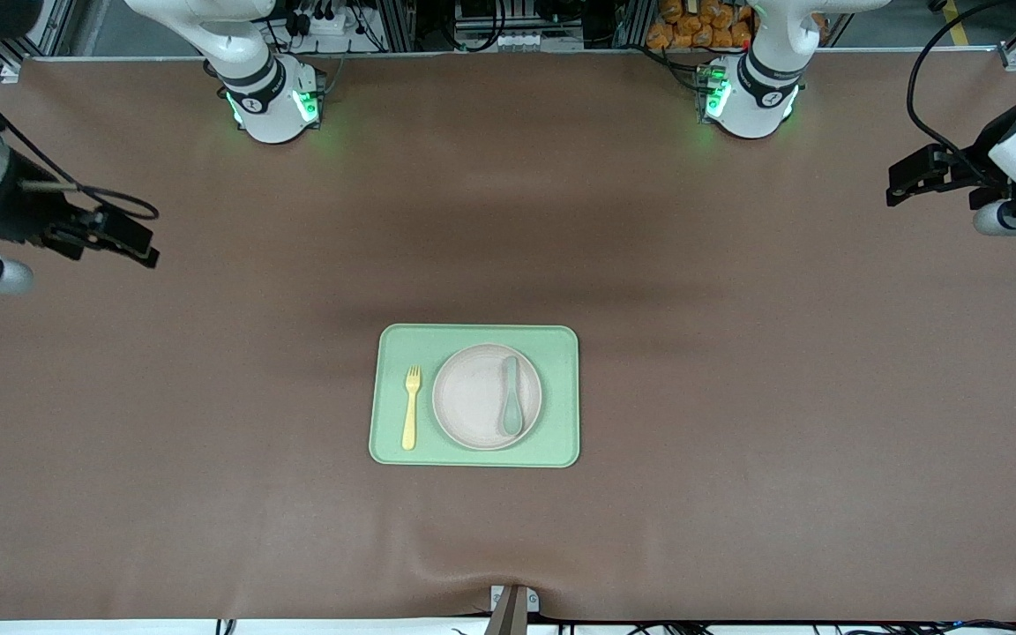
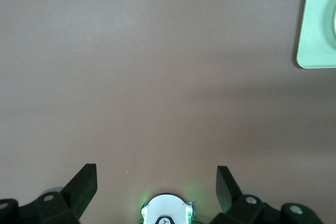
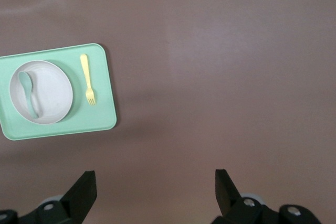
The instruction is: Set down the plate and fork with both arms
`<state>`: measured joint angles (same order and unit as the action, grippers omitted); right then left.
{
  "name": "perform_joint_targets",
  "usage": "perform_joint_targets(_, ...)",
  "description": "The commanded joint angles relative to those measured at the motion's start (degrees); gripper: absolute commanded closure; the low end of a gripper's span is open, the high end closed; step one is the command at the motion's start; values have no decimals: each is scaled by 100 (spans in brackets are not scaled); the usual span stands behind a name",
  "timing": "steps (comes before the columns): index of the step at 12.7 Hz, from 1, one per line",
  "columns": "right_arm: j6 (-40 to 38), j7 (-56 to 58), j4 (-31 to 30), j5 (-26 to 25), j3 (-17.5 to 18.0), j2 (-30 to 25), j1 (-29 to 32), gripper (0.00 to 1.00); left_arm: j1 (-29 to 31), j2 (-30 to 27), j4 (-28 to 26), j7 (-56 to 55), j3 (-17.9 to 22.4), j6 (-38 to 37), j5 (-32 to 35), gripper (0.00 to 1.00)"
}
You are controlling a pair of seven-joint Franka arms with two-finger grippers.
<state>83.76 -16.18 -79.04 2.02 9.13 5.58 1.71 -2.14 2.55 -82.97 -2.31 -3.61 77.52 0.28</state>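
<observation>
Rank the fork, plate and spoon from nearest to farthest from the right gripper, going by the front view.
Measured from the right gripper, open and moving over bare table at its own end:
1. fork, on the tray beside the plate, toward the right arm's end.
2. plate, in the middle of the tray.
3. spoon, lying on the plate, on its part toward the left arm's end.

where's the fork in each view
Front view: the fork lies on the tray, beside the plate, toward the right arm's end.
Left wrist view: no fork; only a corner of the tray shows.
Right wrist view: the fork lies on the tray beside the plate.
Shared landmark: the tray.
</observation>
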Motion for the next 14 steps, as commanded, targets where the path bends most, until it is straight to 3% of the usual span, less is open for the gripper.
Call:
perform_joint_targets(1,464,132,-1400,105,-244,-1126,-92,0,82,26,150,-33,-25,166,-89,0)
perform_joint_targets(3,606,394,-1833,44,-271,-1445,-83,0,118,17,150,-33,-25,263,-81,0)
perform_joint_targets(7,650,1020,-1212,-193,-463,-920,-13,0,214,0,132,-41,-25,342,-99,0)
perform_joint_targets(9,563,967,-572,-211,-473,-481,-48,0,223,-18,132,-50,-25,412,-90,0)
perform_joint_targets(14,360,994,-481,-316,-465,-435,-92,0,223,-44,97,-41,-25,483,-72,0)
